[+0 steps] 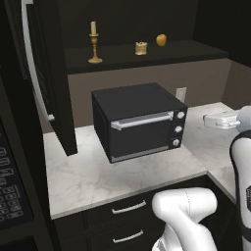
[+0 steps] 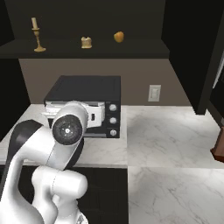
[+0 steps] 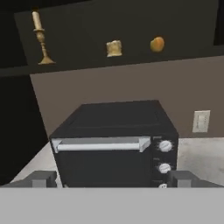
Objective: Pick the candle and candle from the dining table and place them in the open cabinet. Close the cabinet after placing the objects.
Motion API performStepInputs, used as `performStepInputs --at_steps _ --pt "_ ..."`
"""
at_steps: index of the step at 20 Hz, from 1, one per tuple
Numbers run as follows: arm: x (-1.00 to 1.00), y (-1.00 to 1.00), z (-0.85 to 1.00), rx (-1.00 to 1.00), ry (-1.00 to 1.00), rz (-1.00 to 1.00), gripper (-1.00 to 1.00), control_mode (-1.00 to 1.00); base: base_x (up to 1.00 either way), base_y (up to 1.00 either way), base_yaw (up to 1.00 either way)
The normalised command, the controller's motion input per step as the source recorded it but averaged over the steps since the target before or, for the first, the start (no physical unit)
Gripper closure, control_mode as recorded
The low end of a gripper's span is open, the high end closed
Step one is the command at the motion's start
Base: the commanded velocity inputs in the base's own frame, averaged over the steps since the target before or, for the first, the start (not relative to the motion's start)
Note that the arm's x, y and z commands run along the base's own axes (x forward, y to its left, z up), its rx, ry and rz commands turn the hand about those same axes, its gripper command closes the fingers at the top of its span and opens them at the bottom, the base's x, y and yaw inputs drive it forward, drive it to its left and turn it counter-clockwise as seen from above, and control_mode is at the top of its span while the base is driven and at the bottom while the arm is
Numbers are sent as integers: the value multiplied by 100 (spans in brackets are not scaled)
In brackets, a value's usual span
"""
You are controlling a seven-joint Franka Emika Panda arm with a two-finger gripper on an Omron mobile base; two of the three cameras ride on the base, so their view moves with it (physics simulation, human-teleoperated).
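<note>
Evidently both candles, the taper candle and stubby candle, sat shelved, so my spread, empty end effector needed the cabinet door handle squarely.

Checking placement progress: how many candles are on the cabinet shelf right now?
2. The taper candle in its brass candlestick stands at the shelf's left end; the stubby candle sits mid-shelf, between the taper and the orange fruit. None looks hidden.

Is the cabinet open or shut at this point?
Open. The cabinet door swings out at left, exposing the shelf with the taper candle, stubby candle and fruit.
</note>
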Motion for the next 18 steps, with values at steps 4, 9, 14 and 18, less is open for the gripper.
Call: performStepInputs --at_steps 4,9,14,18 --pt "-34 -35 7 14 -5 -13 -100 -100 0 0 0" --pt "-55 -38 0 48 17 -13 -100 -100 0 0 0" --pt "-48 -30 0 51 27 -14 -100 -100 0 0 0" --pt "-56 -18 0 51 19 -19 -100 -100 0 0 0"
